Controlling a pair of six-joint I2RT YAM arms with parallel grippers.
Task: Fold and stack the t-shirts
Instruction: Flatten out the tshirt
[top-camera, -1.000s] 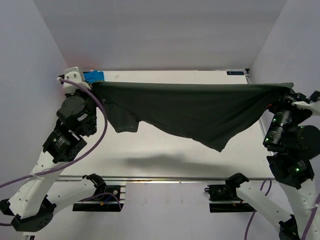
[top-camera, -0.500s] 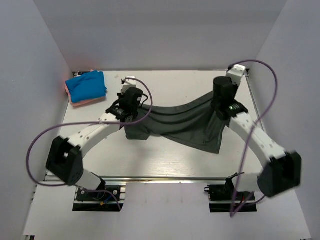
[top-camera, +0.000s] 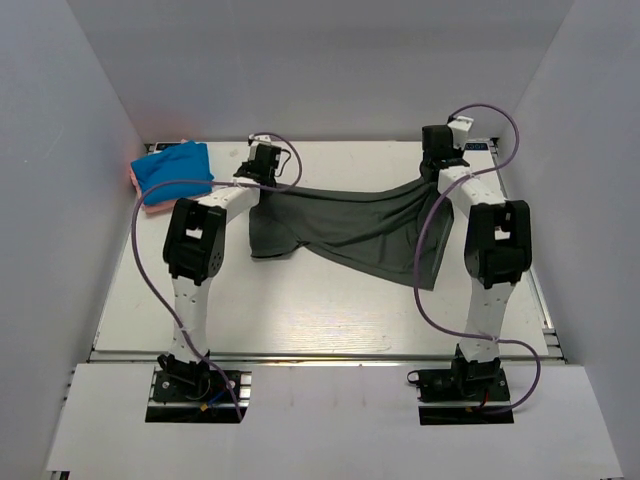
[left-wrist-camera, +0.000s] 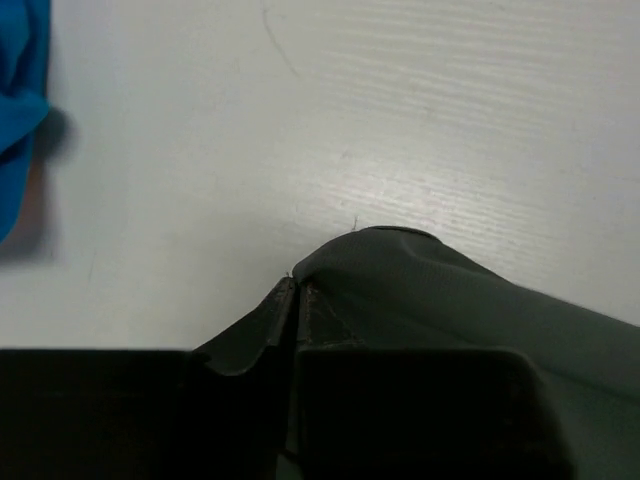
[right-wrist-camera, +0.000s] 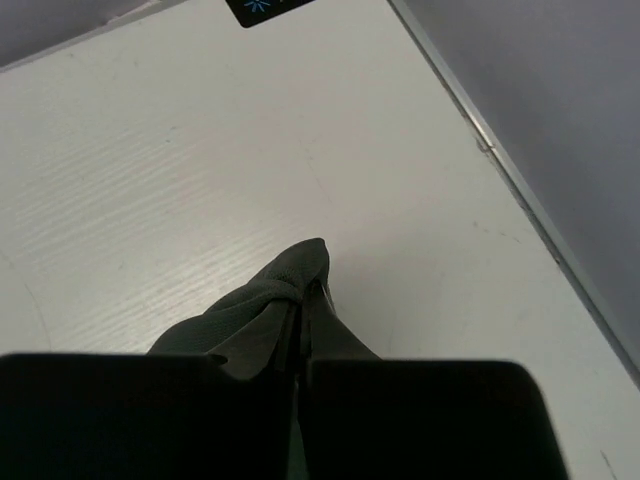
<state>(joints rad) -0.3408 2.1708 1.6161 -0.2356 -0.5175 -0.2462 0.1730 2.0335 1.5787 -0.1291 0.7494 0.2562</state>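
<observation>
The dark grey-green t-shirt (top-camera: 350, 230) lies stretched across the far half of the table between both grippers. My left gripper (top-camera: 266, 180) is shut on its far left corner; the left wrist view shows that gripper (left-wrist-camera: 297, 285) pinching the cloth (left-wrist-camera: 450, 300). My right gripper (top-camera: 432, 178) is shut on its far right corner; the right wrist view shows that gripper (right-wrist-camera: 303, 290) holding a bunched tip of cloth (right-wrist-camera: 290, 275). The folded blue t-shirt (top-camera: 172, 172) lies on the salmon-pink one (top-camera: 138, 182) at the far left corner. The neck label is hidden.
The white table (top-camera: 300, 310) ends at a metal rail along its right edge (right-wrist-camera: 500, 165). A dark label (top-camera: 475, 146) sits at the far right corner. Grey walls enclose three sides.
Both arms have swung far forward and lowered the shirt from hanging in the air onto the table, carrying its two held corners toward the far edge.
</observation>
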